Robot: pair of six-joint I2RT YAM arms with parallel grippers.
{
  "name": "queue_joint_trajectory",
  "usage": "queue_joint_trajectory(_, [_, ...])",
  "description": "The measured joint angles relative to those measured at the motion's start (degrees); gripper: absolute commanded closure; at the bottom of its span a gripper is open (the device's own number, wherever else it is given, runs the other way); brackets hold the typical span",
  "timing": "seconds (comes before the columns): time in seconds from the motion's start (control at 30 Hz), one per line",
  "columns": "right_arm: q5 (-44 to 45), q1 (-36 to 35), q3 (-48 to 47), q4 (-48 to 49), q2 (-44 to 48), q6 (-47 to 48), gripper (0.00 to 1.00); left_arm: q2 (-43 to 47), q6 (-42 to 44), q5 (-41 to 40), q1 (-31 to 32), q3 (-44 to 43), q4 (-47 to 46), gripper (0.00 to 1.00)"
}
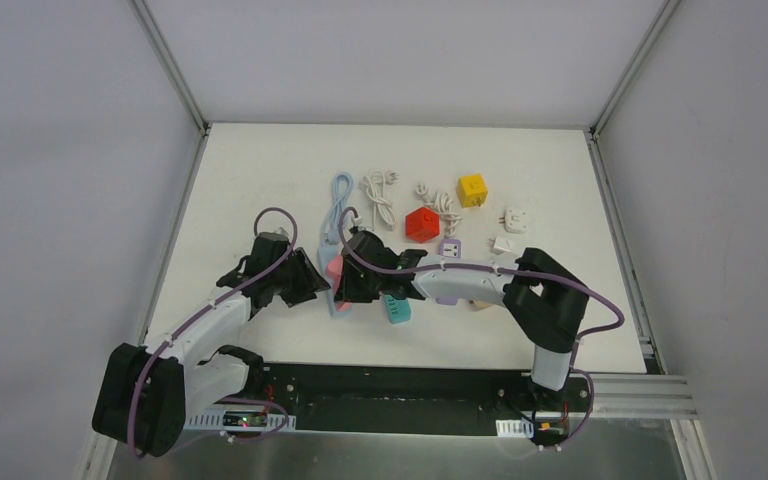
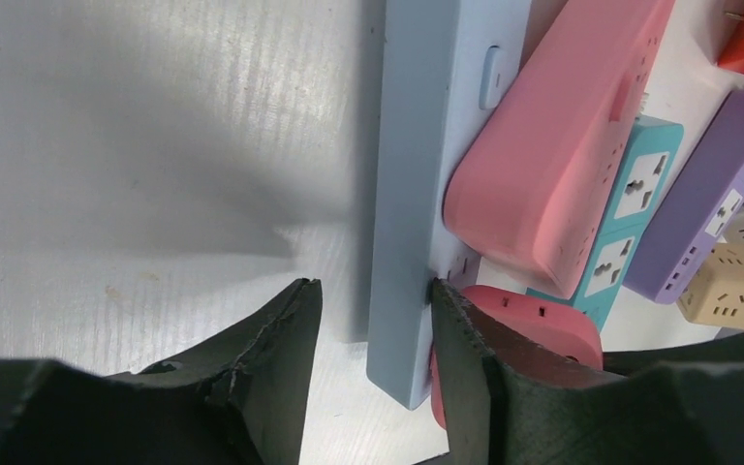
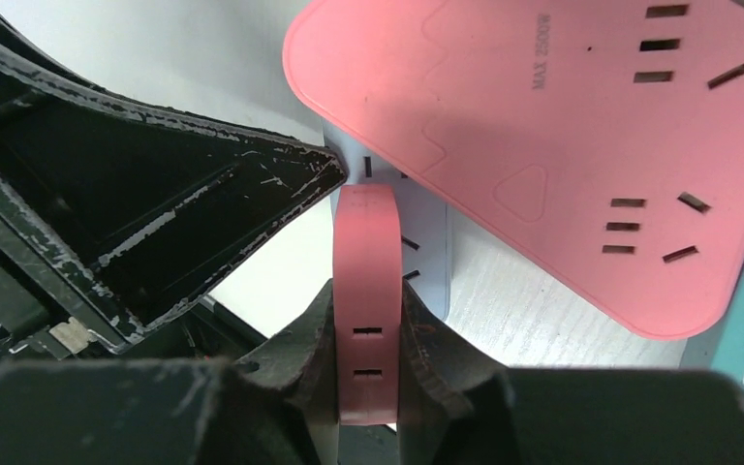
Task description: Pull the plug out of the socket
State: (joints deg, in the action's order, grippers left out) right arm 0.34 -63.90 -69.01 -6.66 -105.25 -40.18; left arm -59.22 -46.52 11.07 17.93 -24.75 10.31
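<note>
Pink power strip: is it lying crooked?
Yes. The pink power strip lies slanted on top of the blue power strip, not flat on the table. The right gripper grips the pink plug next to it.

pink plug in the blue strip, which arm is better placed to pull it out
Right. The right gripper is shut on the pink plug, seated in the blue power strip. The left gripper straddles the strip's end, jaws part open, better suited to bracing it.
</note>
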Motion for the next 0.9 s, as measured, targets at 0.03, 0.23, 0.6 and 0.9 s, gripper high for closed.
queue_joint_trajectory(0.03, [-0.7, 0.3, 0.2, 0.2, 0.0, 0.0, 1.0, 0.0, 0.0, 0.0, 0.0, -0.1, 0.0, 0.57])
queue_joint_trajectory(0.23, [-5.7, 2.0, 2.4, 4.7, 0.0, -1.0, 1.0, -0.1, 0.1, -0.7, 0.0, -0.2, 0.1, 0.61])
queue_joint_trajectory(0.6, [-0.7, -0.5, -3.9, -2.4, -2.9, 1.4, 1.0, -0.2, 0.4, -1.3, 0.0, 0.9, -0.2, 0.67])
queue_joint_trajectory(0.9, [1.4, -1.2, -6.1, -5.9, -3.4, 2.6, 1.0, -0.7, -0.3, -0.9, 0.0, 2.8, -2.7, 0.71])
